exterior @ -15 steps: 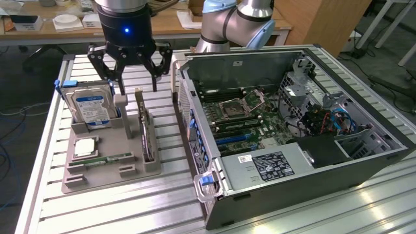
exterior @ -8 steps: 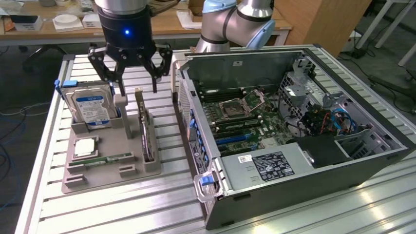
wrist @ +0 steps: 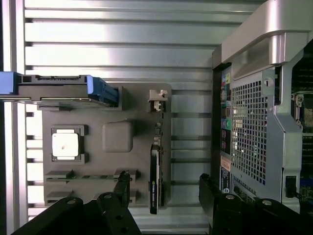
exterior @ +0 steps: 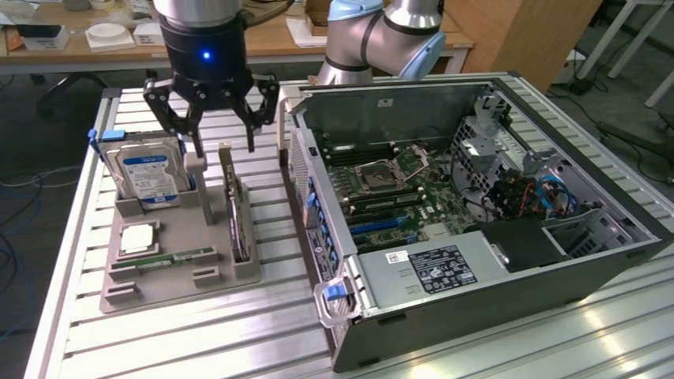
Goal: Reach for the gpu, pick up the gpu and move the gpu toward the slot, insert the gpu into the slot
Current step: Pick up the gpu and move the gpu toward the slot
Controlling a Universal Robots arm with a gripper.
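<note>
Gripper (exterior: 223,150), jaws wide, above the upright gpu (exterior: 238,229); edge print seemingly illegible.

The arm (exterior: 364,39) is built of silver-grey tubes with pale blue caps at its joints. Its end effector (exterior: 223,150) has a glossy black cylindrical body with a small glowing blue light (exterior: 207,55). The black, linked fingers (wrist: 215,196) carry round pivot pins (wrist: 226,197).

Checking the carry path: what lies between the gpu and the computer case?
Between gpu and case: only holder edge and bare table slats, in the exterior view.
</note>
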